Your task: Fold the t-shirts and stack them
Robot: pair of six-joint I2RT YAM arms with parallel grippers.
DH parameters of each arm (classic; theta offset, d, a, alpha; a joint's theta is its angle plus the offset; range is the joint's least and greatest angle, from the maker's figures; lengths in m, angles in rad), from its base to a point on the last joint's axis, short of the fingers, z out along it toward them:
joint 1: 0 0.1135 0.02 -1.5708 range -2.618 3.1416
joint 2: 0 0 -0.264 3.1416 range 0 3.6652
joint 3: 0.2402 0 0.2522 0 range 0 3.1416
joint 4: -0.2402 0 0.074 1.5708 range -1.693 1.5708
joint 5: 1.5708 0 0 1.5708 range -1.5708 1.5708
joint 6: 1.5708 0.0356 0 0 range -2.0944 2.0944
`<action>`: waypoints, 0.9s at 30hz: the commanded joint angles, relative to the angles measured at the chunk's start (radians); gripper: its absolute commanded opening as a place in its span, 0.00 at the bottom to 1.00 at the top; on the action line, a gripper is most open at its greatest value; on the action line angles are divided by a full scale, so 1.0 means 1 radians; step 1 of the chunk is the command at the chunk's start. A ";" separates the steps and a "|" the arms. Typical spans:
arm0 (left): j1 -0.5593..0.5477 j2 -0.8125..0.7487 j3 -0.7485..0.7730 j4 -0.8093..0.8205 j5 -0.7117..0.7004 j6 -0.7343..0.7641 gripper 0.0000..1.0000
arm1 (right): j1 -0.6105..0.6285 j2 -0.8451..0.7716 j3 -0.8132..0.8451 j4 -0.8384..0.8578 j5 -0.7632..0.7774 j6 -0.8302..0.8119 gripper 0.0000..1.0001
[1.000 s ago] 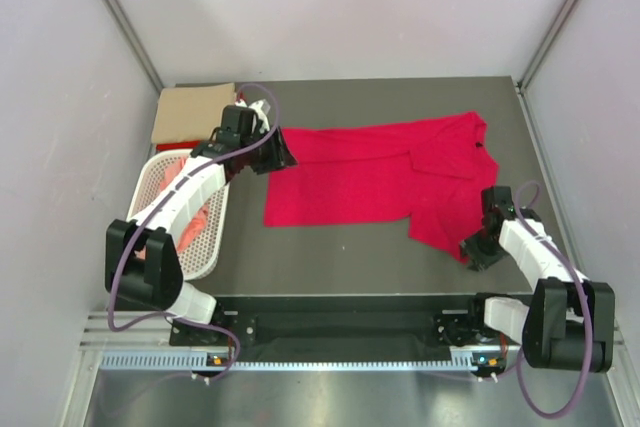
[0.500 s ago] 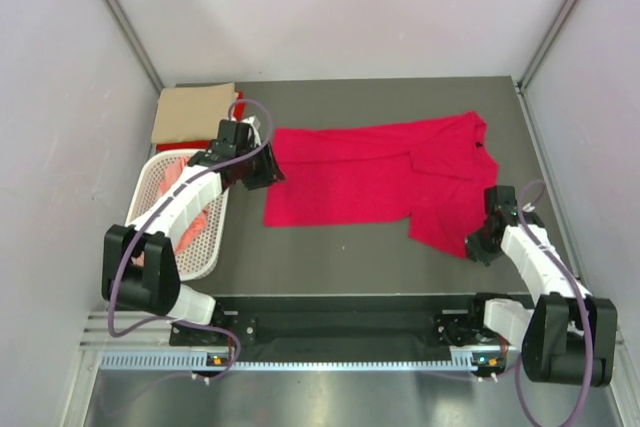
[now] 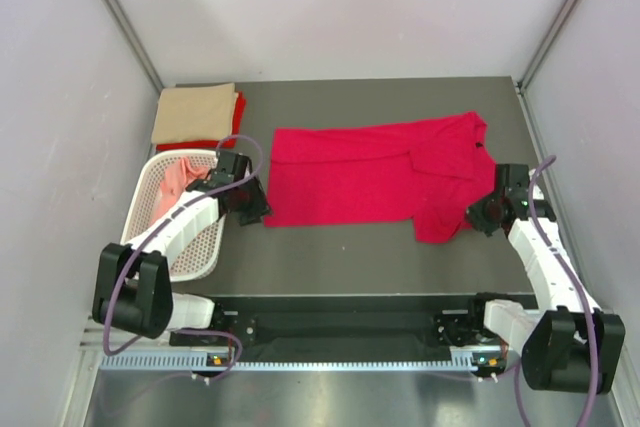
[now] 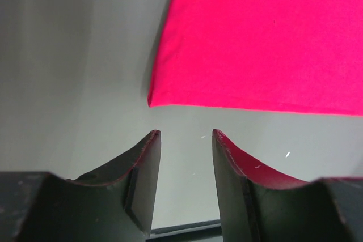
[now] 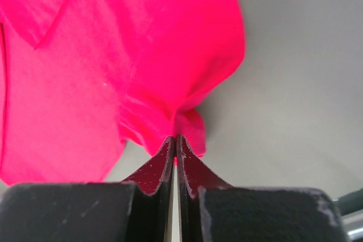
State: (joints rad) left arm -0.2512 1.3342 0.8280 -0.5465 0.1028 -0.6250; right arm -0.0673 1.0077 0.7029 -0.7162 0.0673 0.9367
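Note:
A bright crimson t-shirt (image 3: 375,172) lies spread on the dark table, partly folded, with a dark neck label at its far right. My right gripper (image 3: 478,215) is shut on the shirt's near right edge (image 5: 187,126), and the cloth bunches up at the fingertips. My left gripper (image 3: 258,215) is open and empty, just short of the shirt's near left corner (image 4: 154,101), not touching it. A folded tan t-shirt (image 3: 195,113) lies on a red one (image 3: 238,107) at the far left. A salmon pink shirt (image 3: 178,179) sits in the basket.
A white mesh basket (image 3: 200,247) stands at the left edge beside my left arm. Grey walls close in the table on three sides. The table's near edge meets a black rail by the arm bases.
My left gripper has moved from the shirt's far left corner toward me to its near left corner. My right gripper has lifted the shirt's near right edge up and away from me.

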 commanded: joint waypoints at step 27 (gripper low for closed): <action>0.000 0.089 -0.121 0.224 -0.107 -0.208 0.42 | 0.006 -0.064 0.056 0.011 0.049 -0.061 0.00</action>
State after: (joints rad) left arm -0.2539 1.4166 0.7113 -0.3637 0.0017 -0.8192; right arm -0.0669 0.9691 0.7090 -0.7006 0.0734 0.8818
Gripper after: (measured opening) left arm 0.441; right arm 0.007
